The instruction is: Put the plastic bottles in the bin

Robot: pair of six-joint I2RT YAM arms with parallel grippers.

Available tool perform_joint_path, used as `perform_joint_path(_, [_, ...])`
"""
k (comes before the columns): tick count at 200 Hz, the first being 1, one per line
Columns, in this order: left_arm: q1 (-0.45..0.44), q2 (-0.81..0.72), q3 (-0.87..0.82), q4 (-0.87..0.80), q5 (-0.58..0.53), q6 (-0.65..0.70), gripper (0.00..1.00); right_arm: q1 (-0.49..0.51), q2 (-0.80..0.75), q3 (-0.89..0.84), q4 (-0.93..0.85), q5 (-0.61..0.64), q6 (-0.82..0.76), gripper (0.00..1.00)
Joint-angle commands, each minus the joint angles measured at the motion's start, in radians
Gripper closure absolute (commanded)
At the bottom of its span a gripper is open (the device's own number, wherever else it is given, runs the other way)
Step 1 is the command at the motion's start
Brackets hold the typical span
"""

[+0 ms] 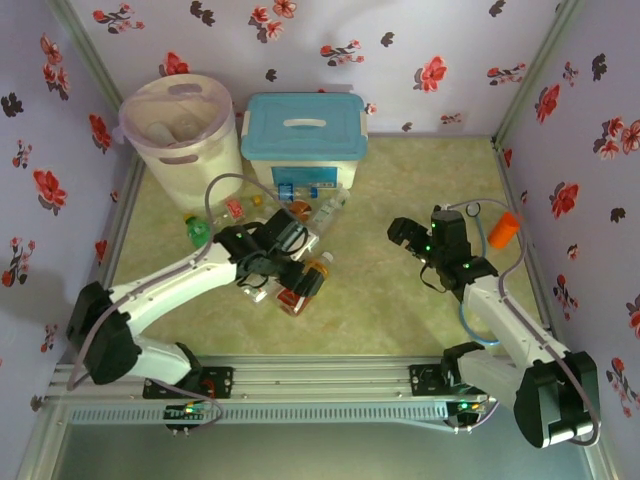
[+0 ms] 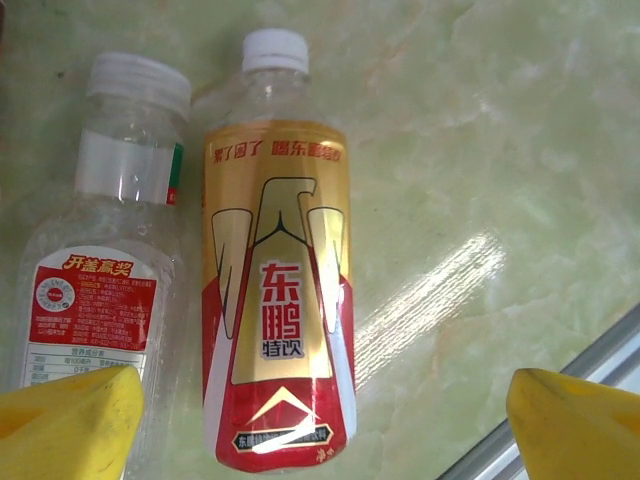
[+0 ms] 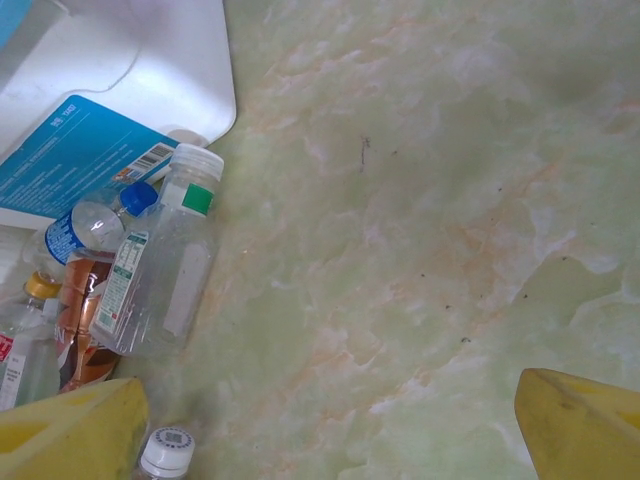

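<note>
Pale green marbled tabletop [image 1: 400, 320], glossy, with a glare streak in the left wrist view. Floral-print walls [image 1: 430, 40] on three sides.

Task items: plastic bottles [image 1: 305, 212], a loose heap lying flat at centre-left of the top view, just below the rectangular white box with blue lid [image 1: 305, 140]. Target is the round white bin with pink liner [image 1: 182, 130], upper left beside the box. Its contents are too washed out to read.

Left wrist view: gold-and-red labelled bottle with white cap [image 2: 275, 300] lies on its side at frame centre, cap toward the top edge. It is close against a clear bottle with red label [image 2: 100, 290] on its left. Left gripper [image 2: 320, 425] hovers above, yellow fingers [image 2: 70, 420] spread wide, one at each lower corner, bracketing the gold bottle. Judged a pre-grasp line-up across its width. The left-hand finger overlaps the clear bottle in frame, so closing may snag both.

Right gripper [image 3: 330, 430]: fingers apart, nothing between them, over bare table. The heap's edge, including a clear bottle with green neck band [image 3: 160, 270], sits at frame left. Probably held clear of the left arm's work. Orange cup [image 1: 505, 230] at right of the top view is not a target.
</note>
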Motion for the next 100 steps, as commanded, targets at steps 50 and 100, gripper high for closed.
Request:
perform_joint_path(50, [-0.026,0.186,0.019,0.011,-0.016,-0.007,0.06,-0.009,0.007,0.02,0.024,-0.003,0.013,0.05])
perform_joint_path(100, [-0.041,0.265,0.025,0.01,-0.021,-0.011,0.08,-0.008,0.026,0.015,0.041,0.002,0.013,0.05])
